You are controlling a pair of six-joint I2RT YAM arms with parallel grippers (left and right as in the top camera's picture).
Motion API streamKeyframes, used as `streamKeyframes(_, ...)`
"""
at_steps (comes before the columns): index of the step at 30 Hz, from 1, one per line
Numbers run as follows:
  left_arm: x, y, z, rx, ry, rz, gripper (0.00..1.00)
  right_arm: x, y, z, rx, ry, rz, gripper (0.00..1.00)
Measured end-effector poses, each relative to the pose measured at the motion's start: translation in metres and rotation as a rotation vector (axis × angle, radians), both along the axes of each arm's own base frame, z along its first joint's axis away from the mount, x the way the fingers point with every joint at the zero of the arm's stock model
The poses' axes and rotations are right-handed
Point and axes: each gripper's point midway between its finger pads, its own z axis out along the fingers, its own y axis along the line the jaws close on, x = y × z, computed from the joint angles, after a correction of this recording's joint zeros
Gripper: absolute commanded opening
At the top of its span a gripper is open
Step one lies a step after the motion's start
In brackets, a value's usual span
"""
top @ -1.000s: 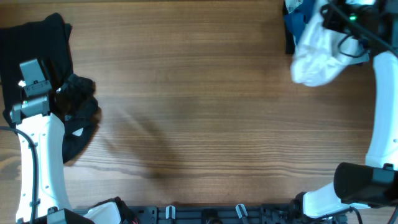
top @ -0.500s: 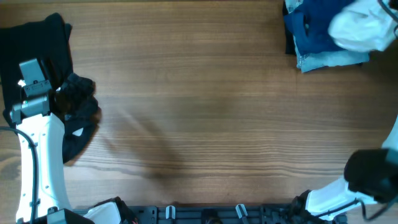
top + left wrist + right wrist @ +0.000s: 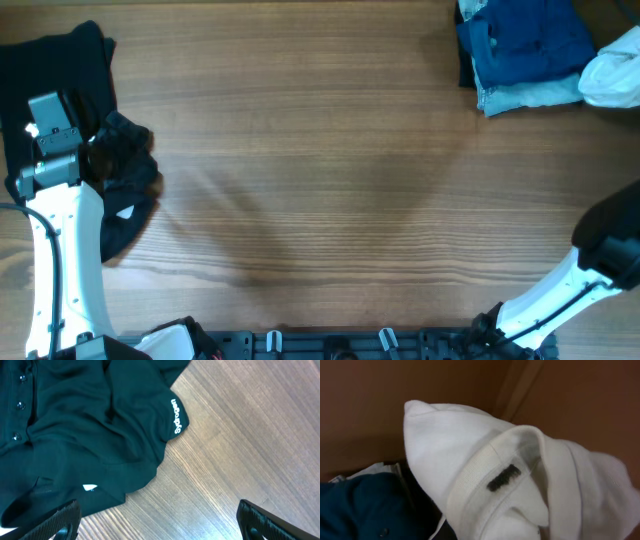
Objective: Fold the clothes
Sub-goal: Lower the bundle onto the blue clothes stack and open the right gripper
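Surface: wooden table (image 3: 320, 180).
Writing: sleeve lettering (image 3: 176, 416), roughly "Sydrogen".
Left gripper (image 3: 160, 527): wide open, empty.
Right gripper: closed on white T-shirt (image 3: 520, 485).

T-shirt (image 3: 612, 78): was plain white, with a small black striped patch (image 3: 502, 477).
Top garment (image 3: 525, 40): was dark blue.
Lower garment (image 3: 530, 95): was pale blue.
Polo shirt (image 3: 60, 60): was black from overhead and very dark green up close, with white lettering (image 3: 177, 416) and dark buttons (image 3: 20, 405).
Counter (image 3: 330, 180): was brown wood, streaked with darker grain.
Left arm (image 3: 60, 250): was white, with grey and black joints.
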Motion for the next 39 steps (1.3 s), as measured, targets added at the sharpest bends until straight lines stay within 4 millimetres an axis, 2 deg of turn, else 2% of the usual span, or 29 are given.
streamKeyframes(2, 0.001, 0.000, 0.001, 0.001, -0.006, -0.001, 1.00, 0.015, 0.011, -0.015, 0.003, 0.010, 0.025, 0.04)
streamKeyframes(5, 0.003, 0.000, 0.002, 0.002, -0.014, -0.002, 1.00, 0.049, 0.049, -0.042, 0.012, 0.027, 0.102, 0.04)
streamKeyframes(7, 0.003, 0.000, 0.002, 0.002, -0.014, -0.002, 1.00, 0.074, 0.087, -0.054, 0.006, 0.017, 0.170, 0.04)
streamKeyframes(10, 0.003, 0.000, 0.002, 0.002, -0.014, -0.002, 1.00, 0.107, 0.161, -0.068, 0.006, 0.007, 0.290, 0.04)
streamKeyframes(11, 0.003, 0.000, 0.002, 0.002, -0.014, -0.002, 1.00, 0.118, 0.199, -0.078, 0.010, 0.018, 0.349, 0.04)
streamKeyframes(13, 0.003, 0.000, 0.002, 0.002, -0.014, -0.002, 1.00, 0.126, 0.239, -0.090, 0.016, 0.032, 0.410, 0.05)
streamKeyframes(15, 0.003, 0.000, 0.002, 0.002, -0.014, -0.002, 1.00, 0.128, 0.261, -0.099, 0.021, 0.048, 0.442, 0.06)
streamKeyframes(16, 0.003, 0.000, 0.002, 0.002, -0.014, -0.002, 1.00, 0.129, 0.285, -0.116, 0.030, 0.083, 0.479, 0.09)
streamKeyframes(18, 0.003, 0.000, 0.002, 0.002, -0.015, -0.002, 1.00, 0.125, 0.307, -0.141, 0.047, 0.151, 0.512, 0.44)
streamKeyframes(19, 0.003, 0.000, 0.002, 0.002, -0.015, -0.002, 1.00, 0.122, 0.313, -0.153, 0.060, 0.186, 0.519, 0.70)
streamKeyframes(20, 0.003, 0.000, 0.002, 0.002, -0.014, -0.002, 1.00, 0.118, 0.317, -0.165, 0.071, 0.218, 0.521, 0.86)
streamKeyframes(21, 0.003, 0.000, 0.002, 0.002, -0.015, -0.002, 1.00, 0.115, 0.318, -0.172, 0.080, 0.243, 0.520, 0.96)
streamKeyframes(22, 0.003, 0.000, 0.002, 0.002, -0.014, -0.002, 1.00, 0.112, 0.318, -0.177, 0.088, 0.261, 0.517, 0.99)
streamKeyframes(27, 0.003, 0.000, 0.002, -0.002, -0.016, -0.004, 1.00, 0.099, 0.309, -0.190, 0.120, 0.334, 0.494, 1.00)
streamKeyframes(29, 0.004, -0.001, 0.002, -0.007, -0.017, -0.007, 1.00, 0.090, 0.307, -0.186, 0.144, 0.360, 0.478, 1.00)
streamKeyframes(32, 0.004, -0.003, 0.002, -0.014, -0.020, -0.012, 1.00, 0.080, 0.299, -0.149, 0.162, 0.330, 0.448, 1.00)
streamKeyframes(33, 0.004, -0.003, 0.002, -0.015, -0.020, -0.013, 1.00, 0.079, 0.294, -0.132, 0.159, 0.302, 0.440, 1.00)
streamKeyframes(35, 0.004, -0.003, 0.002, -0.017, -0.021, -0.014, 1.00, 0.076, 0.280, -0.086, 0.146, 0.214, 0.416, 1.00)
streamKeyframes(36, 0.004, -0.003, 0.002, -0.017, -0.021, -0.014, 1.00, 0.075, 0.272, -0.072, 0.141, 0.185, 0.404, 1.00)
streamKeyframes(38, 0.005, -0.004, 0.002, -0.019, -0.021, -0.015, 1.00, 0.072, 0.257, -0.060, 0.140, 0.163, 0.380, 0.98)
streamKeyframes(39, 0.005, -0.004, 0.002, -0.019, -0.022, -0.015, 1.00, 0.071, 0.249, -0.060, 0.144, 0.165, 0.365, 0.95)
